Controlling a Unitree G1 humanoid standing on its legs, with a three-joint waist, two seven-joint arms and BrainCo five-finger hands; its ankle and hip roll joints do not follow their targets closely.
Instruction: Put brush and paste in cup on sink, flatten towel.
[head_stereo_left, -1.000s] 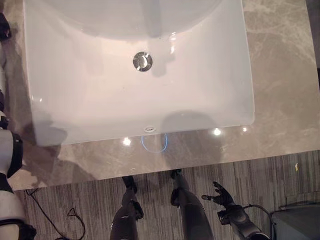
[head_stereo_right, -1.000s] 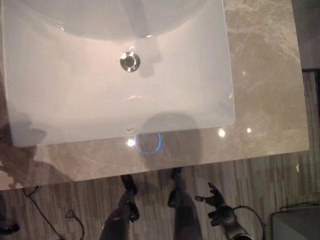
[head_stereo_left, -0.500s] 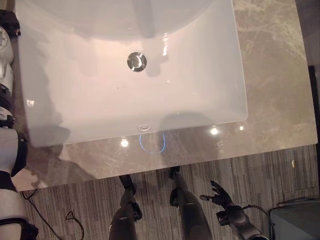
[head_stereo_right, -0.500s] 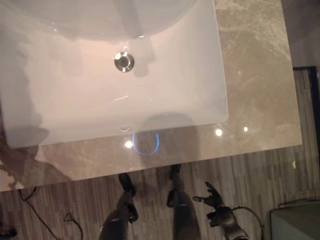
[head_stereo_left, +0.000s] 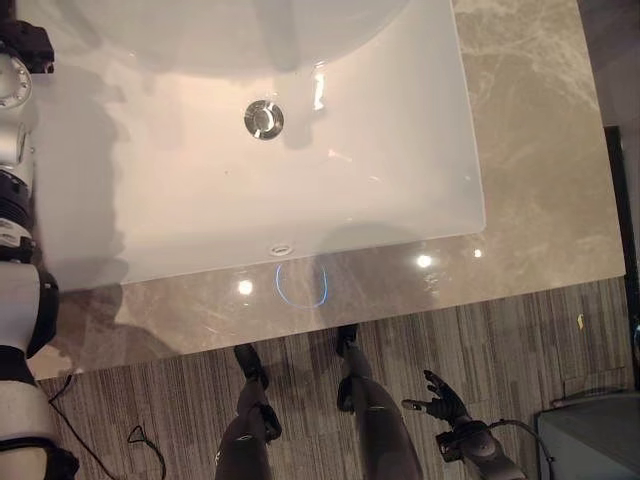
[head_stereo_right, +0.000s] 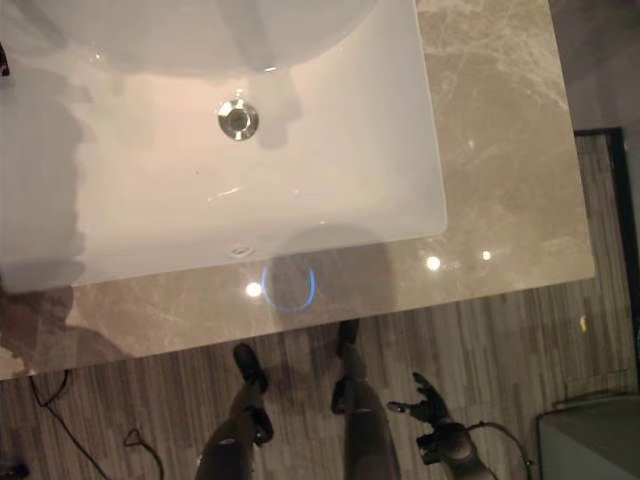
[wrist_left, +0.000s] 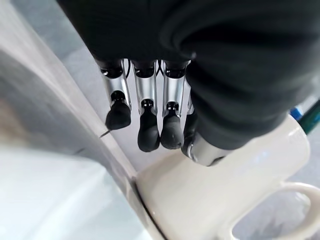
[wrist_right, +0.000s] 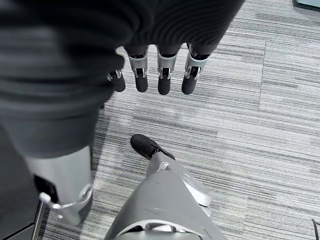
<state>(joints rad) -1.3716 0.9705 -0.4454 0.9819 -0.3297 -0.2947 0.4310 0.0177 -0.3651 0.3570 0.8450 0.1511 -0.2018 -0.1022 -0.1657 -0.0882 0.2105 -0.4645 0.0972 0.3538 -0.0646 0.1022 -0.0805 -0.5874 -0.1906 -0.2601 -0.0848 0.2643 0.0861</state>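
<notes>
My left hand (wrist_left: 150, 115) hangs relaxed, holding nothing, just over the cream cup (wrist_left: 220, 195) beside the sink (head_stereo_left: 300, 200), right hand (wrist_right: 160, 75) loose by my side; brush & paste already in view, in the cup

Head stereo pair looks straight down, sharing the sink (head_stereo_left: 300, 190); wrist cameras close.

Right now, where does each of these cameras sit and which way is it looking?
Left and right eye views: on the head, looking down at the sink, the counter and the floor; the right hand hangs open low down.
Left wrist view: on the left arm, looking along the left hand, nearly closed above a cream mug.
Right wrist view: on the right arm, looking down past its fingers at striped carpet.
Both eye views share one scene.
</notes>
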